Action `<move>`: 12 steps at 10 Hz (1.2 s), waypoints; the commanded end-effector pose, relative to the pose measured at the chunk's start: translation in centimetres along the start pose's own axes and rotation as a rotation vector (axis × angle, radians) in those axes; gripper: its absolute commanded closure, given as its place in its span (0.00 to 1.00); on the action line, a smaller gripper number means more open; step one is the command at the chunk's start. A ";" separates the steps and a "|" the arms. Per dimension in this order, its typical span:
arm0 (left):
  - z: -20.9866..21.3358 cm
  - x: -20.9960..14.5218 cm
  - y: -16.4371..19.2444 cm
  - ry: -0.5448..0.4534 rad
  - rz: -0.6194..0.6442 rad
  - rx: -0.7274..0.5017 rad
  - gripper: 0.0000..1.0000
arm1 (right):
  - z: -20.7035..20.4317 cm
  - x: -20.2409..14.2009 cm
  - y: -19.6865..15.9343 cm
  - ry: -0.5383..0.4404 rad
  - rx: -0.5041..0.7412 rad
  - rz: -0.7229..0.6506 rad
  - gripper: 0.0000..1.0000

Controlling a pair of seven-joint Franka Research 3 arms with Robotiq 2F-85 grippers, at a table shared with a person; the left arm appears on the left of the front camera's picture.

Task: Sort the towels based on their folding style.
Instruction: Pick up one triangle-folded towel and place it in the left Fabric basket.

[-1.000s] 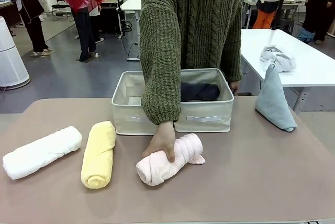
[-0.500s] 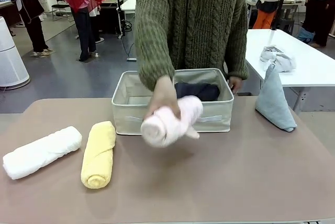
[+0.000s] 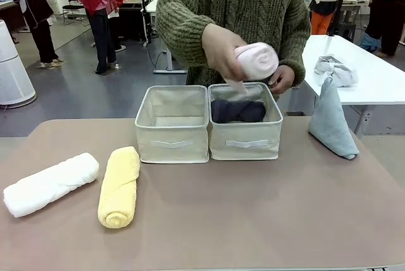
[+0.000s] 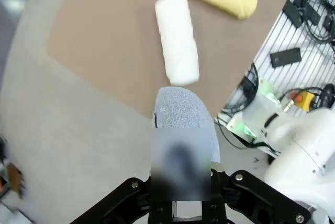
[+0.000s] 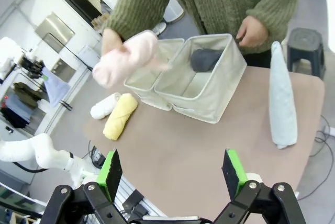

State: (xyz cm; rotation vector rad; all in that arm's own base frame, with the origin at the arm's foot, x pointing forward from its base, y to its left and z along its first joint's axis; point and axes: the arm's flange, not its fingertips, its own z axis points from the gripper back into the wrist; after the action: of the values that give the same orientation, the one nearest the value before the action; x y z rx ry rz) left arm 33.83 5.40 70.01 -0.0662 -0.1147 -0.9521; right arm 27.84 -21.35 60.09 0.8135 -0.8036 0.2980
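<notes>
A person's hand holds the pink roll (image 3: 256, 60) in the air above the right cream box (image 3: 245, 147), where the dark grey roll (image 3: 237, 111) lies. On the table's left lie the white roll (image 3: 50, 183) and the yellow roll (image 3: 119, 186). At the right edge stands the pale grey-teal cone (image 3: 330, 122). My left gripper (image 4: 180, 203) is shut on a periwinkle-blue towel (image 4: 180, 111), held off the table's edge near the white roll (image 4: 178, 38). Well back from the table, my right gripper (image 5: 172, 174) is open with nothing between its green pads (image 5: 110, 174).
The left cream box (image 3: 172, 133) stands against the right one at the table's far middle. A shapeless pale grey rag (image 3: 335, 70) lies on a white table behind the cone. The person's other hand (image 3: 280, 80) is behind the right box. Open tabletop lies in front of the boxes.
The person has lifted the pink roll off the table in front of the boxes and carried it up over the right box. The other towels have not moved.
</notes>
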 end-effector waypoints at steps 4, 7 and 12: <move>-3.3 21.1 -4.0 -0.009 -0.382 0.044 0.84 | -0.1 0.0 -0.1 -0.004 -0.001 0.004 0.00; -5.7 28.6 -6.6 -0.072 -0.477 0.000 0.84 | -0.1 0.0 -0.1 -0.004 -0.001 0.004 0.00; -6.9 28.4 -6.9 -0.058 -0.460 0.011 0.84 | -0.1 0.0 -0.1 -0.004 -0.001 0.004 0.00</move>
State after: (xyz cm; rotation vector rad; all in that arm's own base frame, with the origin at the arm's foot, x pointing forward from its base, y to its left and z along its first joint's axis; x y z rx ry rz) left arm 45.67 -22.59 66.76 -0.0632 -0.1935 -1.4072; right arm 27.82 -21.32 60.13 0.8112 -0.8035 0.2973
